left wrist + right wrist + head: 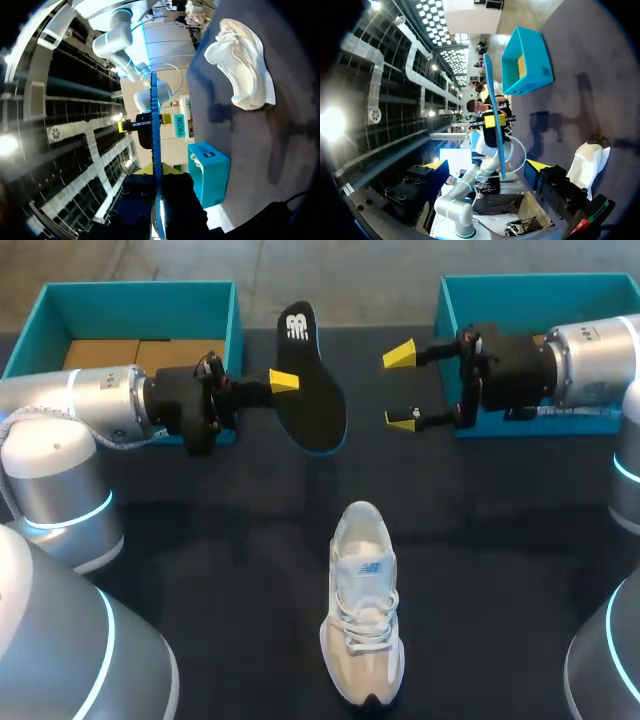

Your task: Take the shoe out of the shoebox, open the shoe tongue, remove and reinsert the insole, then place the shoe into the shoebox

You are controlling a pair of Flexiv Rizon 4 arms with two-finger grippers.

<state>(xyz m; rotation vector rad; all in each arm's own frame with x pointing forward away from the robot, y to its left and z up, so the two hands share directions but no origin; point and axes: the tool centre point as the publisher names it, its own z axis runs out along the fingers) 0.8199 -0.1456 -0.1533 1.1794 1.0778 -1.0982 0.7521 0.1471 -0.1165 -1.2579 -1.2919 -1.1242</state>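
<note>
I am holding the insole (310,380) up in the air over the far middle of the table (200,540), its narrower end with the white logo pointing far and its wider end pointing near. My left gripper (285,383) is clamping it from the left, fingers closed on its two faces, and in my left wrist view it is running edge-on straight out between them. The shoe (363,615), pale with white laces, is standing on its sole on the dark table near the middle, well apart from the insole, its toe pointing to the near edge and its heel pointing far. My right gripper (402,388) is hanging just right of the insole, spread wide with nothing in it, one yellow tip far and the other near, neither touching the insole. A teal shoebox (140,300) with brown card inside is sitting at the far left behind my left arm, and a second teal box (540,290) is sitting at the far right behind my right arm
</note>
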